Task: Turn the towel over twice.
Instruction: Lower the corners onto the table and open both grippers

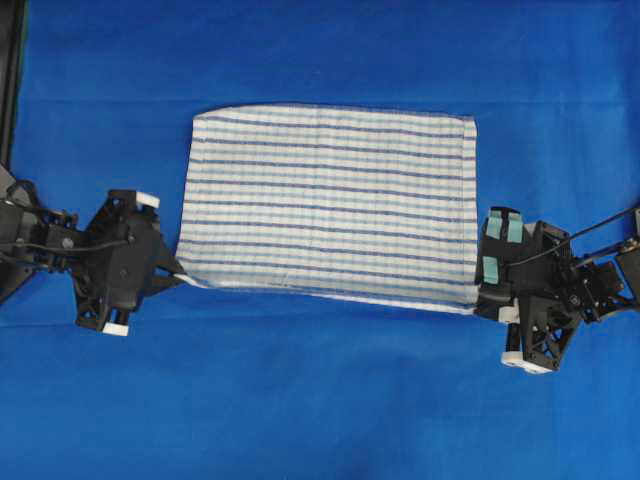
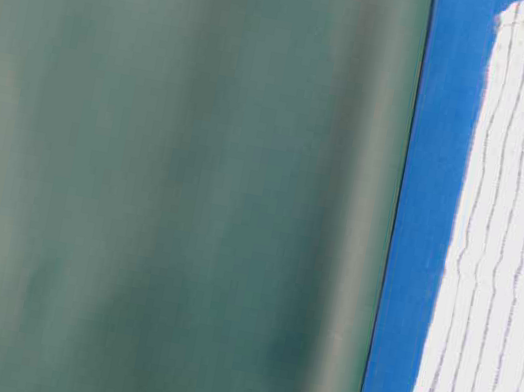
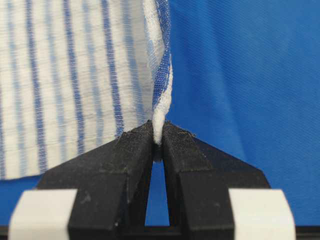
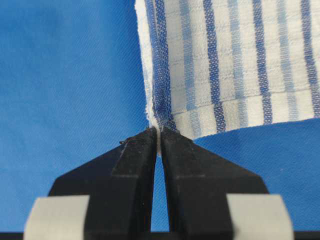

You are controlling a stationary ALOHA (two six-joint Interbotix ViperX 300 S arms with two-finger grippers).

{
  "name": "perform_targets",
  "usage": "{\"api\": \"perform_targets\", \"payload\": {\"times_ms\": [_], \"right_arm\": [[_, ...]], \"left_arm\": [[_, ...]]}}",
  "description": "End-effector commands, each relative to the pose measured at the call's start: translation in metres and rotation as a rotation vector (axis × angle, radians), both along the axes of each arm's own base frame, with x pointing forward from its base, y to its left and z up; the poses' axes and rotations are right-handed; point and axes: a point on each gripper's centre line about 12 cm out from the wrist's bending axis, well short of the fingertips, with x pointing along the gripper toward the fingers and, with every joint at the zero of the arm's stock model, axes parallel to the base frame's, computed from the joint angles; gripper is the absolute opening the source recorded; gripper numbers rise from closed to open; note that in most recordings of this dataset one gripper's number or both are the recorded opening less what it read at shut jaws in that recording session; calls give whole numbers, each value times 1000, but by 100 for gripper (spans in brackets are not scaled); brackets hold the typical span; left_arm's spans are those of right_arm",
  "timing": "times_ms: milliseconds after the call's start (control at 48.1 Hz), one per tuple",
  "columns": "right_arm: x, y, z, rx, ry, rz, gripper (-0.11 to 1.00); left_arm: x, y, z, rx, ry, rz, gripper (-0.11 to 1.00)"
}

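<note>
The towel [image 1: 330, 205] lies spread across the middle of the overhead frame, plain-striped face up, on the blue cloth [image 1: 320, 400]. My left gripper [image 1: 180, 277] is pinched on its lower-left corner and my right gripper [image 1: 480, 300] on its lower-right corner. I hold both near corners so that edge can, I judge, be carried over together without bunching.

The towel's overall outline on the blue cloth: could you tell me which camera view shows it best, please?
The overhead view: the whole towel lies spread there, all four edges visible, its near corners pinched by the left gripper and right gripper. Each wrist view shows one pinched corner; the table-level view shows a partial striped strip.
</note>
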Motion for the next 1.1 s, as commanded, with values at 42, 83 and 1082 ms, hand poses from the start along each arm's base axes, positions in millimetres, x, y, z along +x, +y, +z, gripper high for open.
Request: {"api": "perform_targets", "payload": {"times_ms": [42,83,1082], "right_arm": [[3,6,5,9,-20,13,6],[3,6,5,9,-21,15,6],[15,7,22,-14,-72,44,67]], "left_arm": [[8,-7,3,-15,-8,-8,4],[9,-7,2,-17,-3,-4,4],[25,-11,27,-40,-53,4,71]]}}
